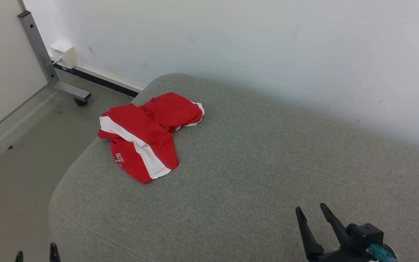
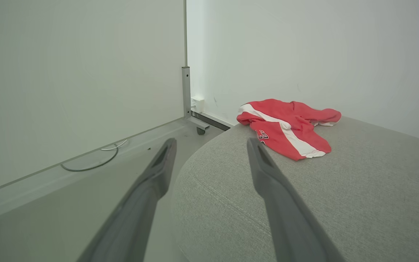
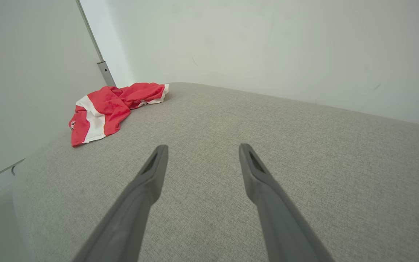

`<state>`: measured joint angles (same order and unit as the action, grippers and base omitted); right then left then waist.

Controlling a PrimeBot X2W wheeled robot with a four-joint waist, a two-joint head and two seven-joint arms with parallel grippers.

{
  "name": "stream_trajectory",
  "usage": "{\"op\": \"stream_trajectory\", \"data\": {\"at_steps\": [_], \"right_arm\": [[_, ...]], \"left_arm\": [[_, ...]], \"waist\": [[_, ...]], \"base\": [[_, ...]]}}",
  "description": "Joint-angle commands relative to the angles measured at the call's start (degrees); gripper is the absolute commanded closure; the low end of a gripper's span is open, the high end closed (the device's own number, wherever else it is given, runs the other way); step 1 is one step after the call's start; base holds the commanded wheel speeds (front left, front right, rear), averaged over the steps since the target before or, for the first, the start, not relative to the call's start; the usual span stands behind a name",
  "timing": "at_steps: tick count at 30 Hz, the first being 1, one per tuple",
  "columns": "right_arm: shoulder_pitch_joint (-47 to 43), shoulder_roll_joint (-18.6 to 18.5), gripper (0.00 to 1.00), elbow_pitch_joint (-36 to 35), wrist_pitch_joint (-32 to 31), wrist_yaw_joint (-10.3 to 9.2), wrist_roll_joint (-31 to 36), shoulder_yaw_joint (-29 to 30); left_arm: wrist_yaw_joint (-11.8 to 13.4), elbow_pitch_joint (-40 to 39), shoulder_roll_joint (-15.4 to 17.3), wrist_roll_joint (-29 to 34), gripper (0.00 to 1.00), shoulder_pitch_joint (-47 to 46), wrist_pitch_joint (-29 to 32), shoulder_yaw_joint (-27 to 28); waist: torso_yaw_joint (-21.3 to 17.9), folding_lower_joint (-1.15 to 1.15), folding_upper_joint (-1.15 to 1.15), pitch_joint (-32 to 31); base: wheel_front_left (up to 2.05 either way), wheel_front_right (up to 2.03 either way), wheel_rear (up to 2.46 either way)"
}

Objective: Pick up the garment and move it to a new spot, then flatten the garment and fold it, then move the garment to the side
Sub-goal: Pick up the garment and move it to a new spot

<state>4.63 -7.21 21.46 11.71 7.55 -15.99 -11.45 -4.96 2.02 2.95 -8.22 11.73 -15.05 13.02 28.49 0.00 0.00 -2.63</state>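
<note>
The garment (image 1: 146,134) is red with white stripes and white lettering. It lies crumpled near the far left corner of a grey upholstered surface (image 1: 253,171). My left gripper (image 1: 36,253) shows just its fingertips at the head view's bottom left, open and far from the cloth. At the lower right my right gripper (image 1: 310,211) hangs open over bare fabric with nothing in it. In the left wrist view the garment (image 2: 289,127) lies ahead and right of the open left gripper (image 2: 211,145). The right wrist view has the garment (image 3: 111,107) far up left of the open right gripper (image 3: 201,150).
A white wall (image 1: 267,43) runs along the surface's far edge. Left of the surface is grey floor (image 1: 16,153) with a metal post on a castor foot (image 1: 49,62), a white wall box (image 1: 63,54) and a white panel (image 2: 67,72). A loose cable (image 2: 96,160) lies on the floor.
</note>
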Motion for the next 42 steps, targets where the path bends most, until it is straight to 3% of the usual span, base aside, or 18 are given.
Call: {"op": "stream_trajectory", "data": {"at_steps": [1,12,19,26,32,39,42], "right_arm": [[0.13,-0.41,0.0,0.18,0.39,-0.14,-0.35,-0.02],[-1.18,0.0,0.0,-0.82,0.51,-0.14,0.04,1.24],[2.62,-2.0,0.0,-5.66,-2.23,-0.14,1.72,1.04],[7.06,-3.15,0.0,-10.26,-4.43,-0.14,2.7,0.07],[10.48,-3.19,0.0,-13.07,-4.65,-0.14,3.27,-0.7],[12.33,-1.74,0.0,-14.6,-3.29,-0.14,3.54,-0.64],[12.35,-1.09,0.0,-14.23,-2.43,-0.14,3.41,-0.34]], "left_arm": [[0.36,-0.06,-0.09,-0.39,0.0,0.65,-0.17,-0.22],[-0.93,4.68,1.83,-3.18,0.0,-6.36,0.81,-0.27],[-2.1,7.01,3.84,-16.55,0.0,-19.08,11.05,2.33],[-1.12,10.47,9.43,-25.44,0.0,-32.34,20.04,7.18],[1.9,12.13,15.41,-36.24,0.0,-38.88,34.02,13.87],[5.88,13.99,23.6,-39.35,0.0,-41.29,42.2,18.6],[6.84,14.18,25.7,-39.77,0.0,-40.1,45.71,19.1]], "waist": [[-0.02,0.0,0.0,-0.01],[-0.47,0.0,0.0,1.09],[-5.91,0.0,0.0,9.68],[-13.55,0.0,0.0,18.61],[-21.05,0.0,0.0,24.76],[-27.99,0.0,0.0,29.6],[-30.1,0.0,0.0,30.49]], "base": [[0.0,0.0,0.0],[0.0,0.0,0.0],[0.0,0.0,0.0],[0.0,0.0,0.0],[0.0,0.0,0.0],[0.0,0.0,0.0],[0.0,0.0,0.0]]}}
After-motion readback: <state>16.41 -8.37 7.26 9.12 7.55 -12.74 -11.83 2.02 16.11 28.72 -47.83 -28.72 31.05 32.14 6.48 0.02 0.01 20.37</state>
